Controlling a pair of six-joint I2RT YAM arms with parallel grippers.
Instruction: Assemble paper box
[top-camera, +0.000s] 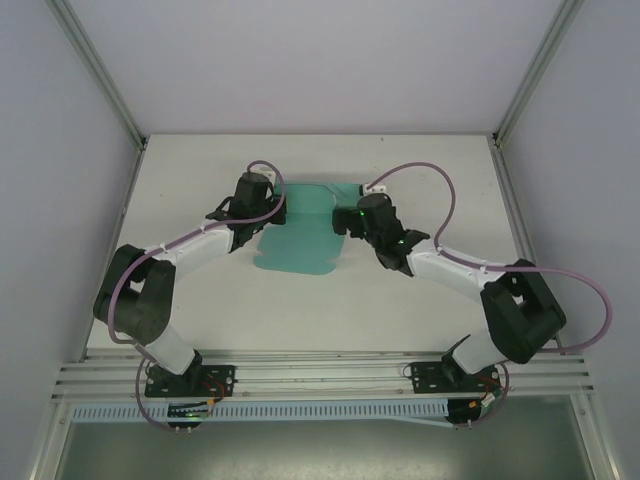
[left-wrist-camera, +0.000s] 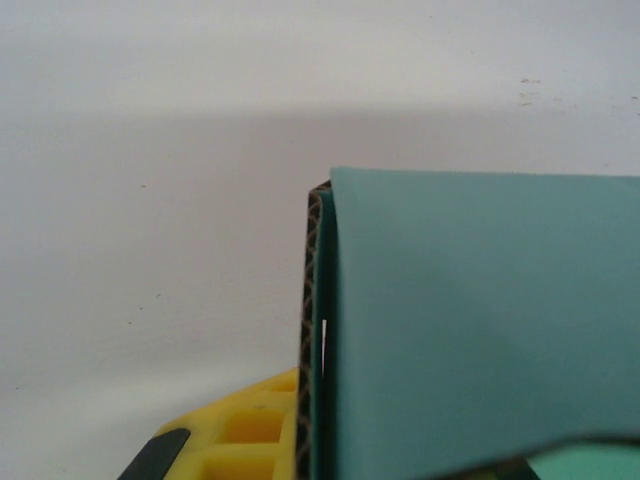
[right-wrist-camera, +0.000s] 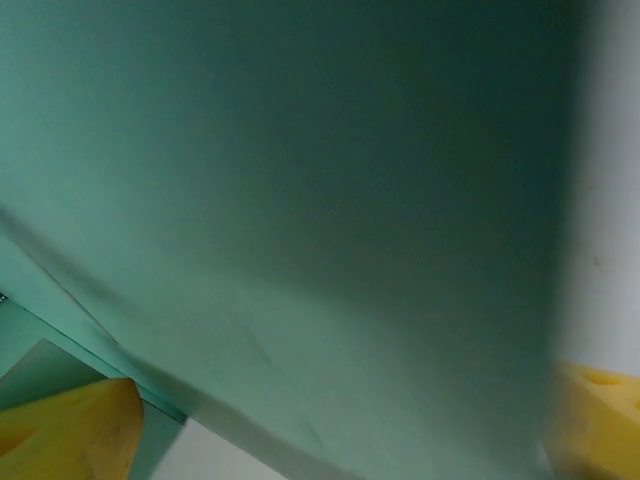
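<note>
**Top external view.** Both arms reach forward from their bases at the near edge of the white table (top-camera: 200, 170). Their elbows are bowed outward and their wrists converge on the table's middle. The paper box (top-camera: 300, 240) lies there as a partly folded teal sheet, with its near panel flat on the surface. The left gripper (top-camera: 265, 208) meets the sheet's left edge and the right gripper (top-camera: 350, 222) meets its right edge, so the sheet sits between the two.

**Left wrist view.** A teal panel of the paper box (left-wrist-camera: 480, 320) stands directly beside the dark, ridged edge of the box's own cardboard. Part of the yellow finger body (left-wrist-camera: 240, 440) shows below. The jaws are clenched and pinch the paper at this edge.

**Right wrist view.** The paper box (right-wrist-camera: 300, 200) lies very close to the lens and is blurred. The two yellow fingertips (right-wrist-camera: 70, 430) stand far apart at the lower corners, jaws fully released. The panel spans the gap between them. Whether either tip touches it cannot be told.
</note>
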